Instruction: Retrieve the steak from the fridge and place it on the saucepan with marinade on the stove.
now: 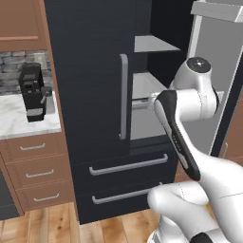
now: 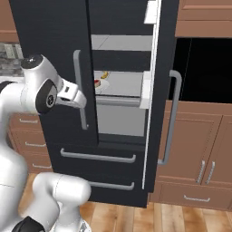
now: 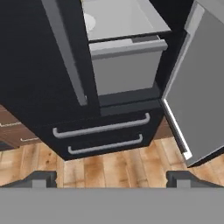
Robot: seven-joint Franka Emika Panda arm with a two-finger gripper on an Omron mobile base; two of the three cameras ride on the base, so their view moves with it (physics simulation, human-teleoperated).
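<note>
White arm [image 1: 190, 123] bent toward fridge [image 2: 59, 45]; tool [image 3: 111, 177] open, empty.

Flat, even rendered light, with no visible lamp. The fridge [image 1: 90, 95] is the darkest mass, its black door faces nearly matte, with only a faint sheen. Inside it, the grey shelves [image 2: 120, 84] are bright, while the cavity above them falls into deep shadow. Below the fridge, the wood floor [image 3: 118, 164] is evenly lit. Edges are slightly soft and coarse, without motion blur or bending toward the borders.
</note>
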